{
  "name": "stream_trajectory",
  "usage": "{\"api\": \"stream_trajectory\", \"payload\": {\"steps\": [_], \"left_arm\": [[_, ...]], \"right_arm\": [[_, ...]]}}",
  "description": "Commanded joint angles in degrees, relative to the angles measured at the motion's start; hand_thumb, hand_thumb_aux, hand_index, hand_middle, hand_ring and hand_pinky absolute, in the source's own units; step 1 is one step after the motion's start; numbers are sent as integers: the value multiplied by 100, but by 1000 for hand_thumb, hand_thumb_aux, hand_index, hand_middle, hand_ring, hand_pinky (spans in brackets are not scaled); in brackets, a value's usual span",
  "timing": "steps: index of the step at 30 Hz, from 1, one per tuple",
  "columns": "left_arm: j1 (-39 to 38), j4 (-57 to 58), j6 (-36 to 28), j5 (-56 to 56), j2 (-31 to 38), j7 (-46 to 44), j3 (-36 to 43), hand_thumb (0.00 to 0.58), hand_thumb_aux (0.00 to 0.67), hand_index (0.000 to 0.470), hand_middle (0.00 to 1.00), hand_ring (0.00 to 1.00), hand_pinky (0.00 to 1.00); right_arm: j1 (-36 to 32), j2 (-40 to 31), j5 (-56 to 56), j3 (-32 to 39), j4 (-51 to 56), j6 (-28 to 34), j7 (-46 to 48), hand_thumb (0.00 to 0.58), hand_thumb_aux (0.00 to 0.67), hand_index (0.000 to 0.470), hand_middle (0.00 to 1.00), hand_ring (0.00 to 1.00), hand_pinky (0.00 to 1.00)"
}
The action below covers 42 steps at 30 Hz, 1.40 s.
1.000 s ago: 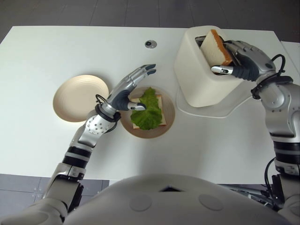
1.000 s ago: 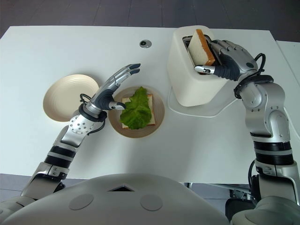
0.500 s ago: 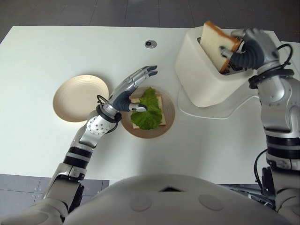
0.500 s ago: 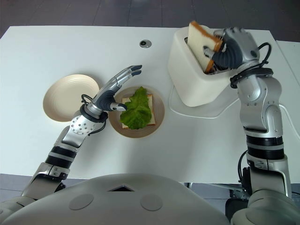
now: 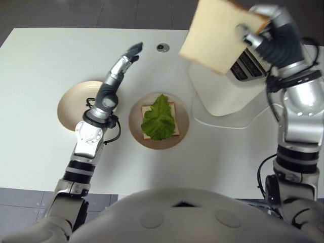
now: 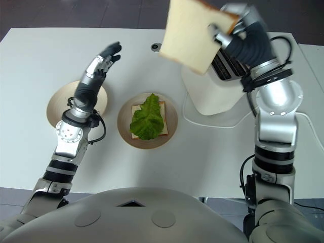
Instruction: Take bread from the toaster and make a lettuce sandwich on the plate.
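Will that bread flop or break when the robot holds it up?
Probably stiff: the bread looks flat though the right hand grips only one edge. Likely light too, held up that way. Squeezing hard might dent it.

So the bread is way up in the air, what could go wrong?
The right hand holds the bread by one edge only, high up, so it might slip and fall. The lettuce lies loose on the lower slice on the plate; bread set down crooked could push it off. The toaster stands right below the hand and might get bumped.
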State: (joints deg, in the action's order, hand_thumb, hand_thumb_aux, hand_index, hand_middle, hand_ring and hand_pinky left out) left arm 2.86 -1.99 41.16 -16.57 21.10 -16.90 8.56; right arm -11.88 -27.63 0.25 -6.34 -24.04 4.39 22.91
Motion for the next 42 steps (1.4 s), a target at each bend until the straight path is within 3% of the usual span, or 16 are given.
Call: {"api": "stream_trajectory", "payload": {"steps": [1,4,7,17,22,30,31,32,33,38,39,42], "left_arm": [[-178,-447,-371,-1264,202,-599,-429,0,0,0,0,0,0],[-368,-871,-718,-2383,269,-1214,-746,0,0,0,0,0,0],[-591,-1112,-888,-2800,278,-1915,-846,0,0,0,0,0,0],[-1270,-1028,-619,-1561,394,-3904,-133,0,0,0,0,0,0],[-1148,70,-105,278,313,-3806,177,0,0,0,0,0,0],[-661,1646,264,3020,428,-2507,542,0,0,0,0,0,0],[-679,1696,293,3112,466,-2456,637,0,0,0,0,0,0],[-711,1691,322,3109,498,-2449,735,0,0,0,0,0,0],[-740,1668,349,3089,527,-2441,828,0,0,0,0,0,0],[-717,1700,376,3153,684,-2271,1089,0,0,0,0,0,0],[-705,1707,375,3151,712,-2235,1127,0,0,0,0,0,0],[-670,1714,361,3171,770,-2101,1230,0,0,0,0,0,0]], "right_arm": [[514,241,597,633,211,149,618,580,670,470,1000,1000,1000],[704,328,814,1112,481,131,1073,580,670,470,1000,1000,1000],[651,395,757,1440,924,32,1320,580,670,470,1000,1000,1000],[18,634,-208,2309,2541,-532,1348,580,670,470,1000,1000,1000],[-44,583,-793,2693,2817,-800,1312,580,670,470,1000,1000,1000],[17,585,-1139,2756,2788,-939,1140,580,670,470,1000,1000,1000],[26,619,-1126,2728,2725,-927,1103,567,570,400,1000,1000,1000],[33,653,-1095,2692,2654,-913,1066,505,428,300,1000,1000,1000],[41,693,-1025,2646,2570,-884,1043,0,0,0,1000,1000,1000],[11,898,-705,2335,2239,-715,909,0,0,0,996,996,996],[-27,943,-653,2240,2216,-667,855,0,0,0,933,933,933],[-150,1088,-529,1957,2173,-530,659,0,0,0,298,298,298]]}}
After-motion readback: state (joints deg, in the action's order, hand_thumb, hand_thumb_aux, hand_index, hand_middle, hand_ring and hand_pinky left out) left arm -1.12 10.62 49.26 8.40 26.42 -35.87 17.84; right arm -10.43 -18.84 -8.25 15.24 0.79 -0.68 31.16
